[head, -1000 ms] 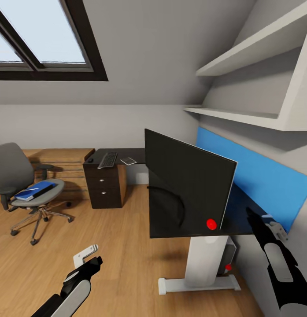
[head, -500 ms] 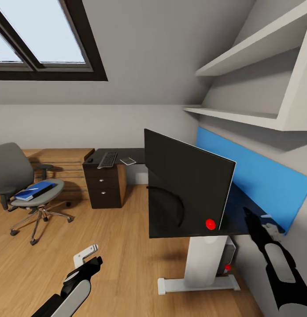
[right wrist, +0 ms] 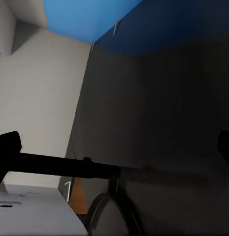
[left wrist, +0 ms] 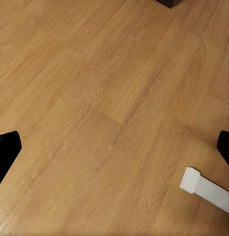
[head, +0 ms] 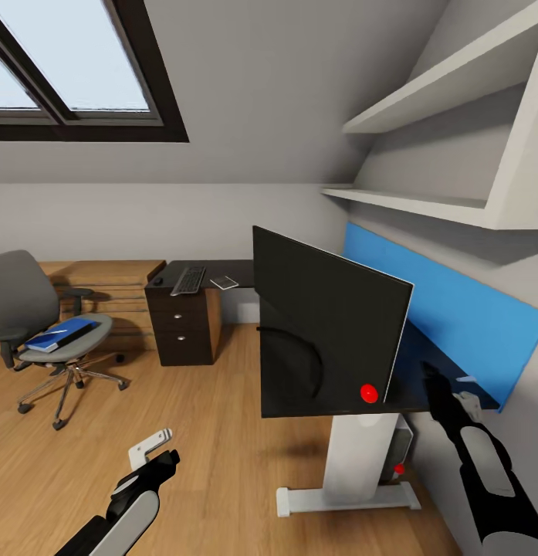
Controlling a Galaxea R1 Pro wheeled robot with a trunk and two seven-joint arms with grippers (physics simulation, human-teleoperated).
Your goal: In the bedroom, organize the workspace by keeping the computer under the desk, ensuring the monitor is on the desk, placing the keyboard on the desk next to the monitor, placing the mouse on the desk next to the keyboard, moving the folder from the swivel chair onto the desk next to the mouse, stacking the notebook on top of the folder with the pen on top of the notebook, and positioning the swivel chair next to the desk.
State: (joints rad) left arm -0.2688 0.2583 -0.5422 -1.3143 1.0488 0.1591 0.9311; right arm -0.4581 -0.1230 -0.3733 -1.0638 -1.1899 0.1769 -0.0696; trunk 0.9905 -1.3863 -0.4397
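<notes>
Both grippers' jaws wide apart, empty: left gripper, right gripper.

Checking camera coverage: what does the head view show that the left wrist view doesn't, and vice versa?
Head view: the swivel chair with the folder on its seat, the keyboard at the far end of the desk, and the monitor at its near end.
Left wrist view: the left pincer with its dark fingertips wide apart, open, nothing between them.
Both: the wooden floor and the white foot under the desk.
</notes>
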